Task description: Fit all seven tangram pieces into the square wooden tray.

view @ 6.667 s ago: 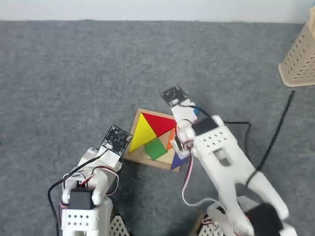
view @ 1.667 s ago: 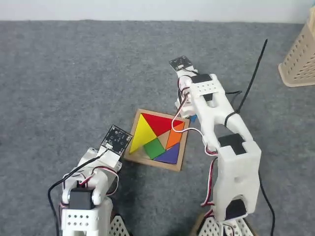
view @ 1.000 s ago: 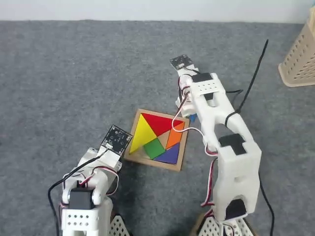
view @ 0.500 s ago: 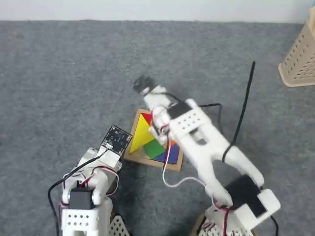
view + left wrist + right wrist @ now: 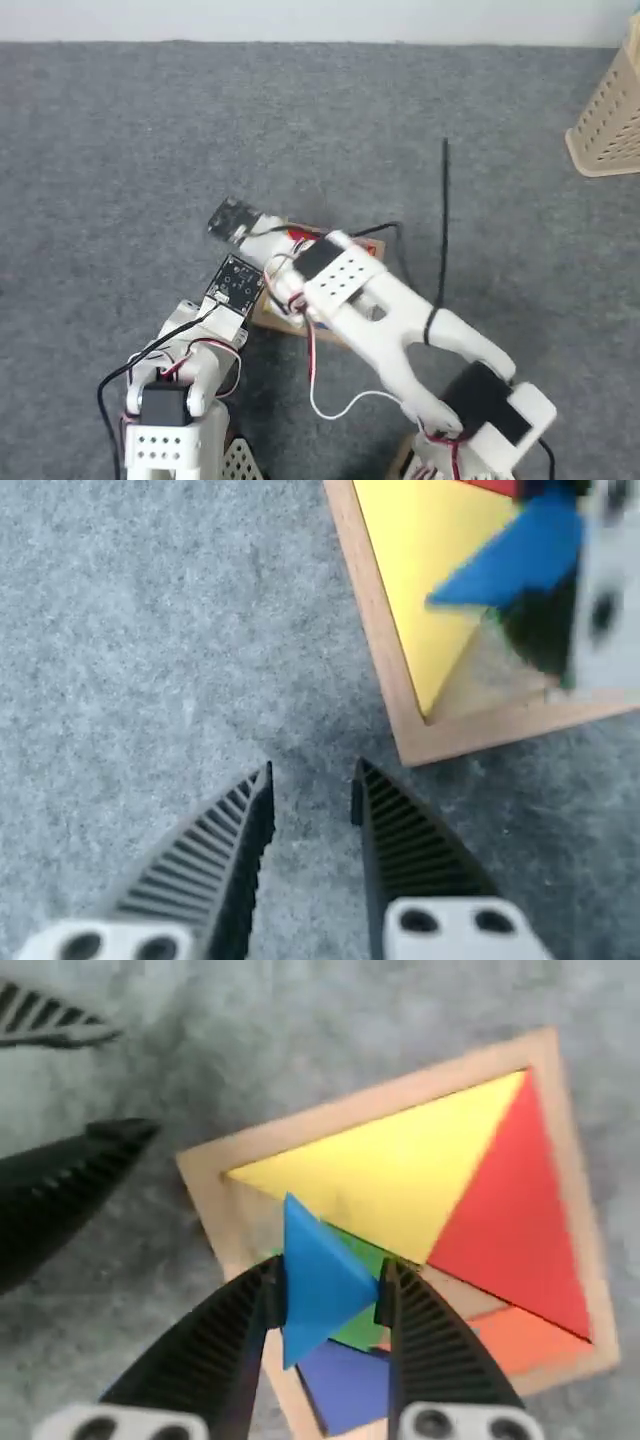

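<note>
Fine markings on the dark camera board [image 5: 237, 283] above the left arm, too small to read.

Right gripper [image 5: 328, 1275] pinching a blue triangle [image 5: 312, 1295] by two of its edges. Triangle held flat over the square wooden tray [image 5: 370, 1110], above the spot where the yellow triangle [image 5: 390, 1185] meets the green piece [image 5: 358, 1247]. Impossible to tell whether hanging just above those pieces or touching them.

Seated in the tray: yellow triangle along one side, with the red triangle [image 5: 510, 1210] against one of its short edges. Orange piece [image 5: 520, 1335] by the rim past the red. Violet-blue piece [image 5: 345, 1385] close to the right gripper's fingers and partly cut off by them. Green piece largely covered by the blue triangle, its shape hard to make out. Patch of bare wood [image 5: 445, 1282] between yellow, red and orange.

Left gripper [image 5: 312, 780] slightly spread, with nothing between its ribbed fingers. Low over the grey counter [image 5: 130, 630], just beside a corner of the tray.

In the high view, most of the tray hidden under the white right arm [image 5: 350, 290], with a wooden corner and a sliver of rim peeking out.

Beige slotted basket [image 5: 605, 110] cut off at the frame edge, well apart from the tray. Black cable [image 5: 445, 220] from the right arm between the two.
</note>
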Controlling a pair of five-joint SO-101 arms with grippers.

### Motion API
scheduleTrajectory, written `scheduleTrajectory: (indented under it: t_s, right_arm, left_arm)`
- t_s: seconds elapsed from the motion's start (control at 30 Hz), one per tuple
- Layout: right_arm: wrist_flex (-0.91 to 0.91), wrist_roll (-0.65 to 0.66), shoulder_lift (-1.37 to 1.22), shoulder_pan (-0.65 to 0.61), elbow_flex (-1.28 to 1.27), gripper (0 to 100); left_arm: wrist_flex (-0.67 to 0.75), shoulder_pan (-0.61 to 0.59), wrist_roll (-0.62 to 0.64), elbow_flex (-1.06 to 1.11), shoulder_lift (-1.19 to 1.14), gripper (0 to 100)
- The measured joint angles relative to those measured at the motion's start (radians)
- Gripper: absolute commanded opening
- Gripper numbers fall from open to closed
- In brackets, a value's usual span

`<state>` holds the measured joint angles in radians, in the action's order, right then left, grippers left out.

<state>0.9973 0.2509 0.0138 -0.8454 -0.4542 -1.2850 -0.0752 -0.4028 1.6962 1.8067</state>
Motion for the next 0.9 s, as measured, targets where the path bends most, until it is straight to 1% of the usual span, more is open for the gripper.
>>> scheduleTrajectory:
  t_s: [0.17, 0.43, 0.67, 0.9]
  right_arm:
    - [-0.035, 0.005, -0.052, -0.032, -0.005, 10.1]
    - [-0.035, 0.005, -0.061, -0.044, -0.005, 10.9]
    - [-0.035, 0.005, -0.061, -0.044, -0.005, 21.4]
    - [-0.035, 0.005, -0.061, -0.044, -0.005, 22.1]
  left_arm:
    - [0.0, 0.0, 0.0, 0.0, 0.0, 12]
    - [0.0, -0.002, 0.0, 0.0, 0.0, 12]
    - [0.0, -0.002, 0.0, 0.0, 0.0, 12]
    - [0.0, -0.002, 0.0, 0.0, 0.0, 12]
